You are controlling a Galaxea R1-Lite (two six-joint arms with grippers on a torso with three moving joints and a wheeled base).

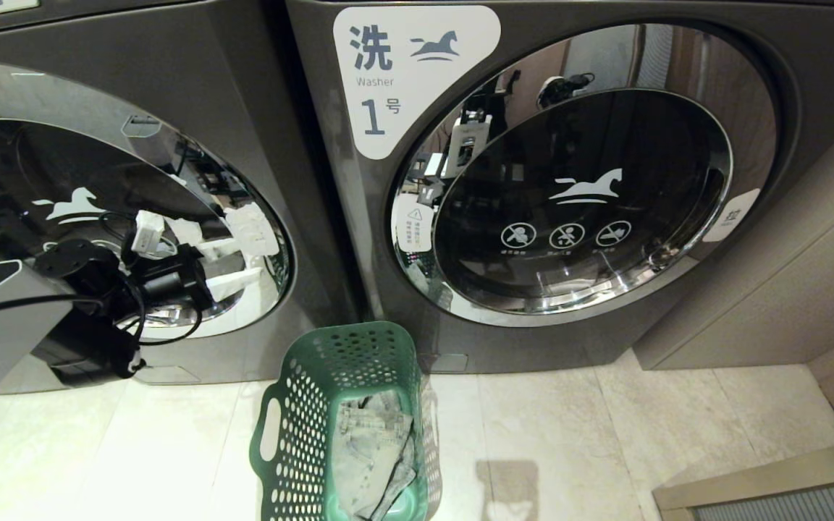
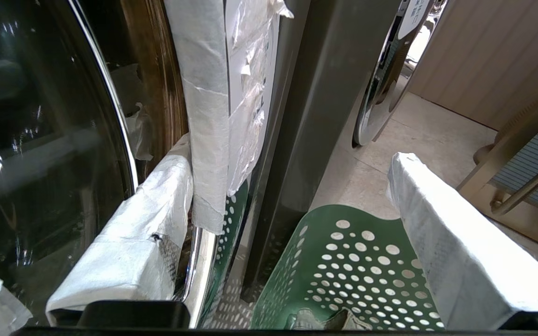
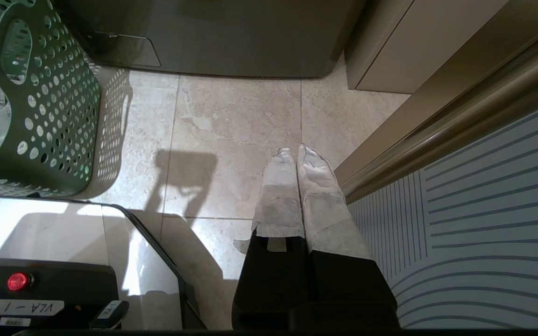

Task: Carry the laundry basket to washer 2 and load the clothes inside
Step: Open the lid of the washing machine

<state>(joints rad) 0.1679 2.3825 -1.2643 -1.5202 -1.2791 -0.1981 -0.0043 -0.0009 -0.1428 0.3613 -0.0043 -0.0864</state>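
Observation:
The dark green laundry basket (image 1: 348,420) (image 2: 357,270) (image 3: 31,102) stands on the floor between two dark grey washers. The clothes (image 1: 373,456) (image 2: 325,319), pale denim, lie inside it. The right washer (image 1: 569,195) is labelled 1 and its door is shut. The left washer (image 1: 98,217) shows no numeral, so I cannot tell whether it is washer 2; its door is shut too. My left gripper (image 1: 243,253) (image 2: 287,158) is open at that door's right rim, one white-wrapped finger (image 2: 147,233) against the chrome edge. My right gripper (image 3: 292,151) hangs shut and empty above the floor.
A beige cabinet wall (image 1: 786,289) stands right of washer 1. A striped panel with a brass rail (image 3: 484,210) lies close beside the right gripper. My base with a red button (image 3: 17,281) sits nearer to me than the basket. Pale floor tiles (image 1: 605,434) lie right of the basket.

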